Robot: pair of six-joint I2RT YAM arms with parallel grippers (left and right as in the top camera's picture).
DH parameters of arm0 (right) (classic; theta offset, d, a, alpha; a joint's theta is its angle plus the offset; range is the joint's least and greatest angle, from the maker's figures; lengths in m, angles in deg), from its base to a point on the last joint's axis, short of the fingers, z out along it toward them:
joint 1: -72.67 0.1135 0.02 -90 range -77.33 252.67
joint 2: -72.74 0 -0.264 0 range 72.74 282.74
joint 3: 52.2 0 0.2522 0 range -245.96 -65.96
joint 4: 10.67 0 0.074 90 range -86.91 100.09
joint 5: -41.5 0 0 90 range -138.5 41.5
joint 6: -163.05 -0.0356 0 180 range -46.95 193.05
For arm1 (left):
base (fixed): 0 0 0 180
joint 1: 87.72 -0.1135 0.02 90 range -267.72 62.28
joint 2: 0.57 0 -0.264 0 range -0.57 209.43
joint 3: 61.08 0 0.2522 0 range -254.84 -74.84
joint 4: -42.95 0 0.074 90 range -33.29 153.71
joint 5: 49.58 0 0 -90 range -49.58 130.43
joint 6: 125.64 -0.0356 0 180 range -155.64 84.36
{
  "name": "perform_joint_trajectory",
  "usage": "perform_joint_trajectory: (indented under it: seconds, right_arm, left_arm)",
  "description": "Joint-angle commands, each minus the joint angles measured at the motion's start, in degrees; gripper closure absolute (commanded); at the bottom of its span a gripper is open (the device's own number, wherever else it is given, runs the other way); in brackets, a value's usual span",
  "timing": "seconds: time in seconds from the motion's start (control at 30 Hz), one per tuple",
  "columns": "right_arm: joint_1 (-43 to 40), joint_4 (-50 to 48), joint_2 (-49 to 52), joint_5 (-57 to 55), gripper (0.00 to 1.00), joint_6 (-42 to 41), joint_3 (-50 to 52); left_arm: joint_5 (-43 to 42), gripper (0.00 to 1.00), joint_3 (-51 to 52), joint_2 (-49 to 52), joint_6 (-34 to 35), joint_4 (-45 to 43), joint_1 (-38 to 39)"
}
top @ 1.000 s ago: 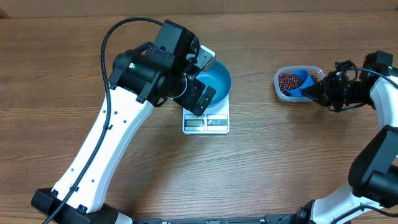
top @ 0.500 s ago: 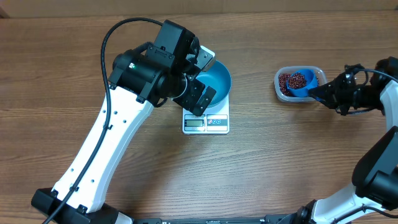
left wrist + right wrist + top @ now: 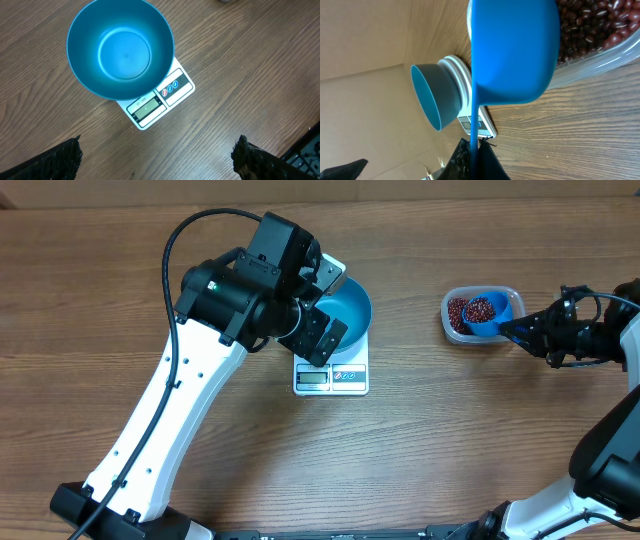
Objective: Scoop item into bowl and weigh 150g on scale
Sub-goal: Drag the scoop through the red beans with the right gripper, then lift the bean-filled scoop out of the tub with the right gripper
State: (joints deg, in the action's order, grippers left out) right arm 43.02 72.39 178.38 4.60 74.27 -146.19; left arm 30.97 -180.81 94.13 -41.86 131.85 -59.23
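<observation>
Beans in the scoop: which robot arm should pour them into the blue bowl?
Probably right. The right hand is shut on the scoop, full of beans, over the tub. The left hand is open and empty above the bowl on the scale.

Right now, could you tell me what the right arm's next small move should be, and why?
Probably lift the scoop level and carry it toward the bowl: the right gripper is shut on its handle, beans fill it over the tub, and the bowl on the scale looks empty.
</observation>
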Motion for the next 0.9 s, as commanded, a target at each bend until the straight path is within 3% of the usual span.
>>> perform_joint_trajectory:
  seconds: [0.0, 0.87]
  right_arm:
    - [-0.33, 0.44, 0.26, 2.6, 0.96, 1.73, 0.39]
    - [-2.43, 0.98, 0.26, 15.91, 0.96, 11.19, 0.39]
  left_arm:
    - [-0.7, 0.0, 0.52, 0.55, -1.07, 0.22, -0.13]
    - [-0.7, 0.01, 0.52, 0.55, -1.05, 0.68, -0.13]
